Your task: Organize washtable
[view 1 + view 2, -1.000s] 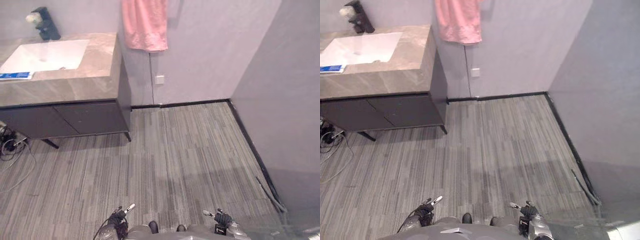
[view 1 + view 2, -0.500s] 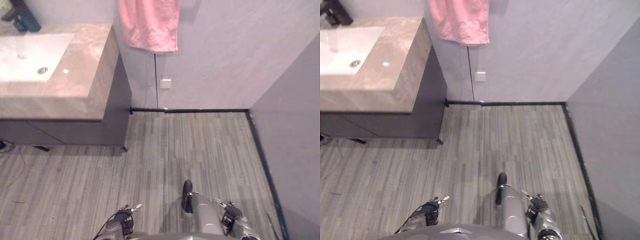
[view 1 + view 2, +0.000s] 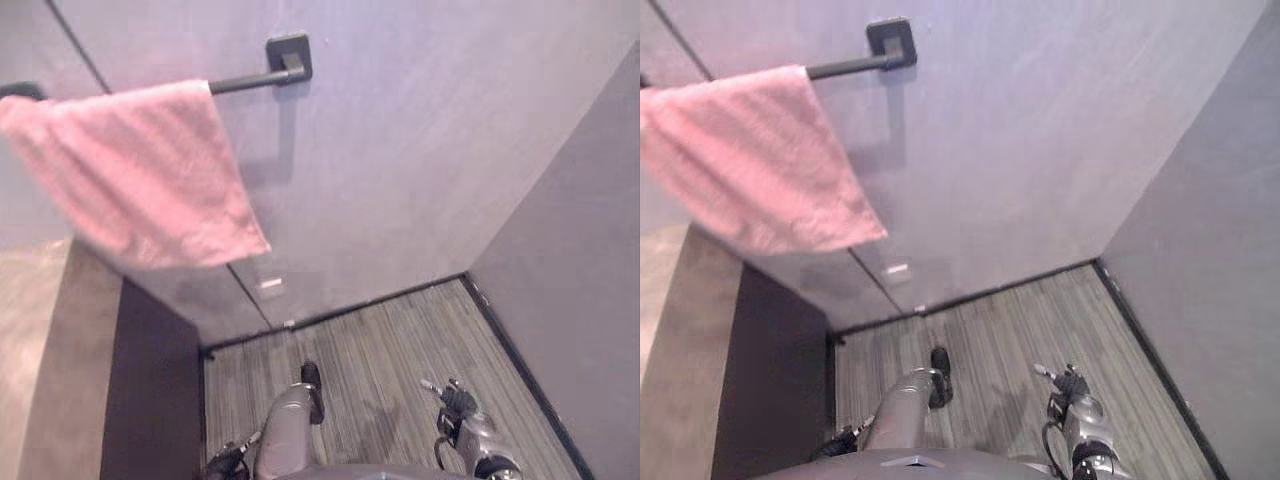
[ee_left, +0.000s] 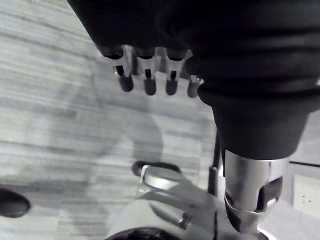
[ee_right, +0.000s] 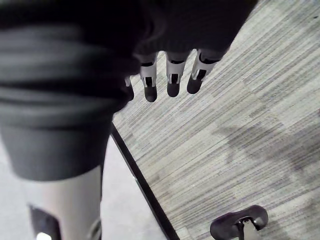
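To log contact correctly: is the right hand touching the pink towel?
Apart. Left eye view: right hand hangs near the floor, far below the pink towel.

Illumination is soft, even and moderate, with no glare recorded. The back wall (image 3: 400, 150) is uniformly lit, while the side wall (image 3: 590, 250) is distinctly darker. The towel bar (image 3: 250, 82) and its mount throw a diffuse shadow onto the wall just below them, consistent with light from above. The towel (image 3: 130, 180) leaves a faint shadow along its right edge. The cabinet side (image 3: 150, 390) beneath the surface (image 3: 40, 360) reads near black. The floor (image 3: 400, 340) shows soft shadow patches. In the wrist views, the covers of the left hand (image 4: 200, 45) and right hand (image 5: 100, 60) show as unlit dark masses, and the fingers (image 4: 148, 80) carry small highlights.
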`<state>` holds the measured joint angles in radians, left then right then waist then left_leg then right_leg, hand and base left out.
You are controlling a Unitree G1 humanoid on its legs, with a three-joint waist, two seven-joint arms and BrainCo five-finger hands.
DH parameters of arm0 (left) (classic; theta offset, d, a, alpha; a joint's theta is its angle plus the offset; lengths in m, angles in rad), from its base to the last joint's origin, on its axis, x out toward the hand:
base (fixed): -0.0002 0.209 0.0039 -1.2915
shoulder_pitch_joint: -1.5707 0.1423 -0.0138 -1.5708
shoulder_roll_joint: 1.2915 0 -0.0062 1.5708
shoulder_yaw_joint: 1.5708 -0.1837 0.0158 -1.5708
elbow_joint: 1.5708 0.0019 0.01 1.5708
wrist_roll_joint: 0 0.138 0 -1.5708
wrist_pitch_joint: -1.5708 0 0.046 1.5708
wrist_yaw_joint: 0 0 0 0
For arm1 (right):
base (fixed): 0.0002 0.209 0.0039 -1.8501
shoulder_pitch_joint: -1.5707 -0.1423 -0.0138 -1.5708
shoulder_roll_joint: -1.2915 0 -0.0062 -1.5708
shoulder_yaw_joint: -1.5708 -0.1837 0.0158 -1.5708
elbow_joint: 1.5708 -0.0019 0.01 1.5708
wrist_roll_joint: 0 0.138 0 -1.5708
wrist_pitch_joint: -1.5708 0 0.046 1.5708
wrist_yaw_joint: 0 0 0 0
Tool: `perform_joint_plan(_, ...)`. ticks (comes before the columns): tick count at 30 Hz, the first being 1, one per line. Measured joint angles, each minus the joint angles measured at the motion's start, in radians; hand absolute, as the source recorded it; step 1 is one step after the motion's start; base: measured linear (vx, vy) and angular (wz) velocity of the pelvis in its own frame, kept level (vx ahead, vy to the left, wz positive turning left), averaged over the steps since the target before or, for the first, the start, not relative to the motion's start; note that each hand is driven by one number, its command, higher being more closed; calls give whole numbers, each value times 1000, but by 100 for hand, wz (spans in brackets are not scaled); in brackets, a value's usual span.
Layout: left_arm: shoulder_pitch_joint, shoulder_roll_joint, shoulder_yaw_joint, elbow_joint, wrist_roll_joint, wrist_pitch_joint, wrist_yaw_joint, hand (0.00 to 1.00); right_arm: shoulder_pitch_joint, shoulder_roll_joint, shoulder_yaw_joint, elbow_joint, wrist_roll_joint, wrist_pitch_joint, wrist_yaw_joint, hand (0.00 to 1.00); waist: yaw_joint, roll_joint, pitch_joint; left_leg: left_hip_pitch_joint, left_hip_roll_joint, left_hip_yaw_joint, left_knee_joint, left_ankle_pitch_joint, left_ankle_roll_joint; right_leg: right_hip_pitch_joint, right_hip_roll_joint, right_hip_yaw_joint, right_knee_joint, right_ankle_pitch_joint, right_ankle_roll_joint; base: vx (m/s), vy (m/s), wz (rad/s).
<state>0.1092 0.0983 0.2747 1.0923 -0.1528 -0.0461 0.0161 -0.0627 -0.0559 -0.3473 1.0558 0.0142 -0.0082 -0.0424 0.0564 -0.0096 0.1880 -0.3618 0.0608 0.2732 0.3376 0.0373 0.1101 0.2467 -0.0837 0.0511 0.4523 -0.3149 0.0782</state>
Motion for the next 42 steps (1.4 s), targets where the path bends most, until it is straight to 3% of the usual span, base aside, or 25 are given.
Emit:
perform_joint_plan(1, -4, 8, -2, -1, 0, -1, 1, 0, 7, 4, -2, 3, -2, 0, 0, 0, -4, -15, -3, 26, -26, 1, -22, -4, 1, -39, -15, 4, 94, 43, 11, 638, 196, 50)
perform_joint_plan(2, -16, 8, -9, 3, 0, -1, 3, 0, 18, 9, -10, 6, -5, -2, -1, 0, -20, -30, -1, 92, -74, -9, -59, -19, 18, -92, -35, 13, 258, 134, 52, 498, 166, 52)
perform_joint_plan(4, -23, 10, -12, 4, 4, 0, 5, 0, 35, 10, -19, 10, -5, -3, 0, 0, -28, -23, -2, 203, -107, -33, -114, -31, 28, -148, -40, 0, 407, 144, 69, 345, 103, 41)
perform_joint_plan(6, -31, 7, -30, -1, 4, -3, 6, 0, 37, 18, -21, 8, -4, -5, 1, 0, -33, -3, -1, 337, -108, -55, -222, -29, 26, -218, -36, -72, 425, 104, 23, 91, -22, 20)
perform_joint_plan(9, -37, -15, -36, 4, 5, -2, 6, 0, 35, 28, -30, 8, -6, -7, 1, 0, -36, 14, -8, 425, -96, -61, -303, -41, 2, -322, -80, -222, 271, 47, -6, -95, -50, 1)
perform_joint_plan(11, -35, -15, -35, 4, 5, 0, 12, 0, 31, 31, -53, 6, -6, -6, -1, 0, -37, 18, -8, 442, -82, -63, -310, -54, -19, -345, -81, -256, 128, 50, -6, -180, -52, -2)
perform_joint_plan(12, -34, -11, -21, 4, 7, -2, 14, 0, 41, 39, -56, 8, -9, -4, -1, 0, -39, 2, -18, 440, -78, -63, -308, -71, -45, -348, -67, -252, -69, 107, -13, -114, -112, 6)
perform_joint_plan(13, -33, -11, 11, 4, 7, -3, 15, 0, 44, 47, -59, 15, -23, -2, -1, 0, -36, -20, -22, 442, -83, -63, -305, -83, -63, -346, -78, -244, -152, 199, -28, -48, -157, 5)
perform_joint_plan(14, -31, -11, 28, 4, 8, -3, 16, 0, 47, 53, -62, 15, -30, -2, -1, 0, -34, -31, -28, 445, -88, -64, -306, -87, -70, -341, -82, -244, -181, 242, -28, 82, -233, 0)
perform_joint_plan(15, -29, -29, 61, 6, 13, -1, 18, 0, 53, 58, -70, 14, -36, -1, -2, 0, -26, -26, -41, 447, -70, -66, -303, -104, -92, -310, -65, -259, -232, 269, -19, 123, -205, 0)
perform_joint_plan(19, -29, -86, 122, 5, 13, -3, 24, 0, 59, 38, -72, 13, -45, -1, -4, 0, -21, 17, -61, 469, -25, -75, -330, -108, -121, -247, -13, -300, -334, 279, -33, 160, -172, 10)
perform_joint_plan(22, -28, -97, 129, 5, 17, -3, 24, 0, 60, 38, -69, 13, -45, -2, -3, 0, -17, 22, -61, 502, -13, -91, -355, -106, -128, -198, 5, -324, -375, 279, -33, 124, -87, 23)
perform_joint_plan(29, -34, -85, 131, 2, 23, -7, 21, 0, 55, 50, -2, 4, -76, -2, -1, 0, -12, -1, -62, 505, -19, -111, -366, -105, -138, -175, 5, -343, -410, 280, -32, 63, 10, 10)
perform_joint_plan(31, -46, -86, 130, -17, 22, -7, 24, 0, 46, 61, 47, -6, -76, -6, -1, 0, -12, -25, -53, 434, -28, -120, -264, -120, -161, -185, -15, -368, -403, 279, -32, -32, 15, 37)
perform_joint_plan(33, -57, -92, 113, -37, 23, -10, 28, 0, 21, 61, 75, -6, -76, -6, 0, 0, -8, -30, -47, 346, -34, -125, -132, -120, -164, -219, -32, -388, -357, 272, -38, -75, -33, 46)
perform_joint_plan(35, -58, -90, 104, -37, 21, -12, 33, 0, 2, 61, 82, -6, -77, -8, 0, 0, -9, -29, -44, 328, -37, -126, -122, -109, -182, -237, -55, -394, -337, 270, -44, -76, -24, 27)
perform_joint_plan(36, -62, -83, 102, -36, 21, -14, 34, 0, -10, 64, 82, -9, -84, -12, 1, 0, -6, -32, -34, 317, -13, -88, -39, -172, -161, -245, -65, -404, -341, 262, -56, 68, -53, 16)
perform_joint_plan(37, -63, -87, 99, -36, 21, -14, 34, 0, -12, 54, 87, -35, -86, -12, 0, 0, -10, -16, -28, 319, 43, -43, 84, -236, -151, -242, -64, -412, -332, 262, -56, 154, -79, 11)
perform_joint_plan(38, -61, -84, 91, -34, 22, -14, 34, 0, -12, 47, 93, -45, -86, -16, 0, 0, -16, -14, -30, 331, 67, -30, 119, -250, -150, -240, -68, -415, -331, 263, -54, 245, -106, 16)
perform_joint_plan(39, -52, -79, 72, -31, 22, -13, 34, 0, -8, 33, 111, -44, -87, -20, 1, 0, -28, -13, -29, 368, 109, -30, 136, -260, -155, -235, -76, -416, -332, 269, -45, 229, -108, 20)
perform_joint_plan(40, -46, -79, 66, -31, 22, -15, 35, 0, 1, 19, 112, -43, -87, -24, 0, 0, -34, -4, -33, 408, 143, -39, 88, -227, -175, -241, -77, -415, -331, 272, -40, 195, -94, 19)
perform_joint_plan(41, -44, -81, 59, -30, 22, -15, 35, 0, 4, 9, 113, -43, -87, -24, 0, 0, -37, 10, -41, 427, 153, -59, 42, -198, -197, -250, -73, -412, -330, 274, -35, 115, 25, 11)
perform_joint_plan(42, -42, -86, 38, -27, 22, -12, 37, 0, 4, -8, 116, -41, -89, -23, 0, 0, -41, 21, -45, 452, 132, -87, -45, -205, -226, -268, -67, -392, -333, 289, -17, 38, 135, 15)
